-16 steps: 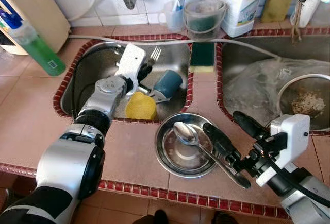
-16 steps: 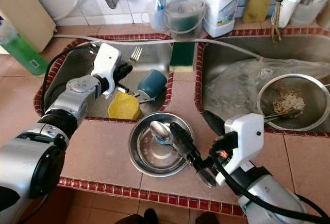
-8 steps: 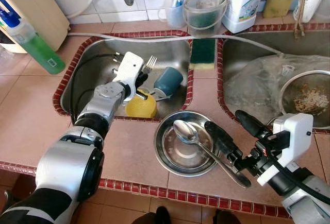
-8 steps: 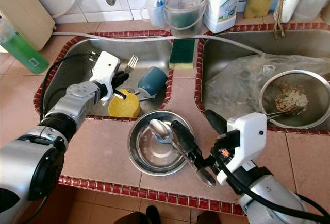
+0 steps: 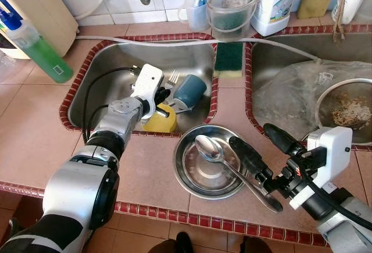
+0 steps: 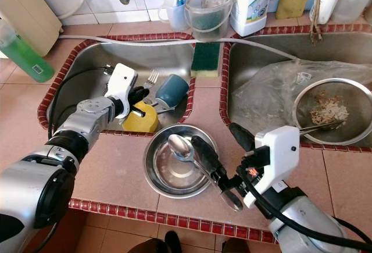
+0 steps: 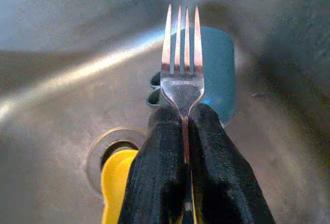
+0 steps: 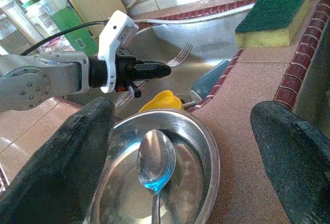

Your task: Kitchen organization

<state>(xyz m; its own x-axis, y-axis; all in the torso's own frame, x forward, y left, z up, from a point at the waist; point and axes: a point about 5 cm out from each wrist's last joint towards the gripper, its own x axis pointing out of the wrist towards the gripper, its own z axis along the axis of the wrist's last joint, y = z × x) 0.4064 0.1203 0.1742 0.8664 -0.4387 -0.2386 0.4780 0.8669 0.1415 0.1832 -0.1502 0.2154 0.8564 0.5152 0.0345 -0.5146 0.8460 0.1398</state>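
— Now, what has changed?
— Left gripper (image 6: 139, 96), clenched on the fork (image 7: 181, 62), has drawn back from 12 toward 6 o'clock over the left sink (image 5: 104, 70); lowering underway.
— Fork's condition?
— Steel, four clean tines, above the blue cup (image 5: 189, 90) and yellow cup (image 5: 160, 119).
— Right gripper (image 5: 261, 154)?
— Spread apart, empty, beside the steel bowl (image 5: 187, 178) holding a spoon (image 5: 210, 150).
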